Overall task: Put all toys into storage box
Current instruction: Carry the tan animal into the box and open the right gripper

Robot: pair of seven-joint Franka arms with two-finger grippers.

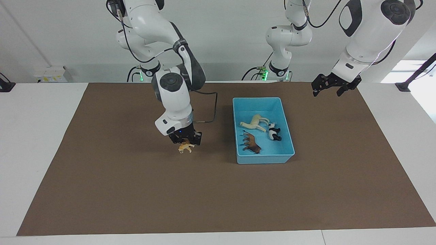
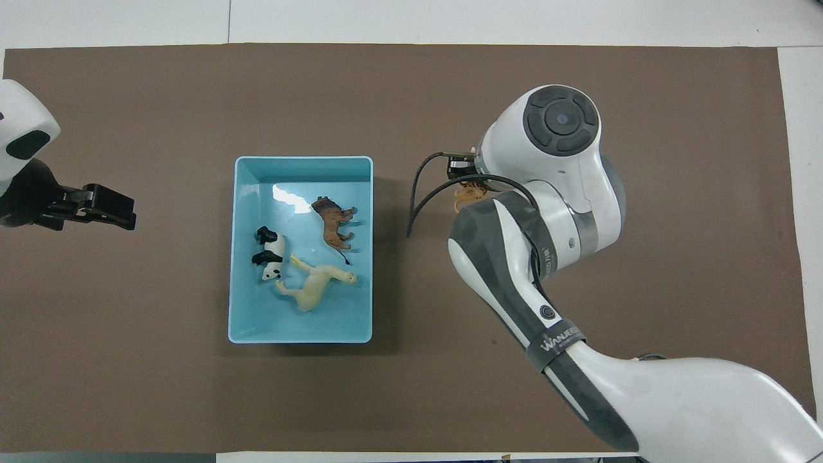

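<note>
- Looking at the right gripper (image 1: 186, 142), you are seeing it clenched on the orange cat (image 1: 186, 147), hanging over the brown mat (image 1: 136, 190) beside the blue box (image 1: 264, 159), toward the right arm's end of the table.
- You are finding the cream horse (image 1: 254, 122), brown lion (image 1: 251, 143) and panda (image 1: 273, 132) lying in the box.
- You are watching the left gripper (image 1: 333, 89) waiting released, over the mat's edge at the left arm's end.

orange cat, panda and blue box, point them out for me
orange cat (image 1: 186, 147), facing view, on its body under the right claw
panda (image 1: 273, 132), facing view, on its white middle
blue box (image 2: 301, 164), overhead view, on its wall farthest from the robots
</note>
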